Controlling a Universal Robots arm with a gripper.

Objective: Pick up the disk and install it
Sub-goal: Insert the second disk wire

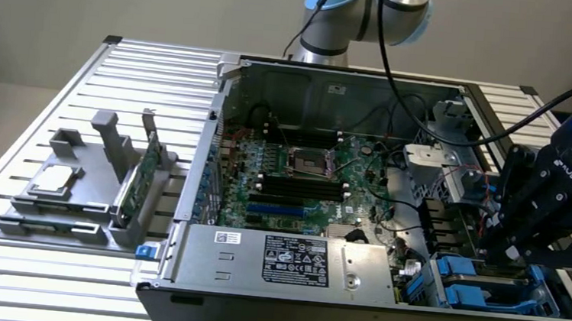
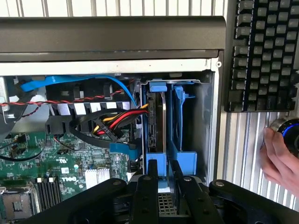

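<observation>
Pincer (image 2: 161,179) fingers stand narrowly parted on the near blue edge of the disk (image 2: 156,123), which sits on edge in the drive bay (image 2: 205,121) beside the cables (image 2: 117,122), so keeping it square matters, I judge.

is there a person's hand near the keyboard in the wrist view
Yes, a hand rests on a round knob with a blue light, just below the black keyboard beside the computer case.
</observation>
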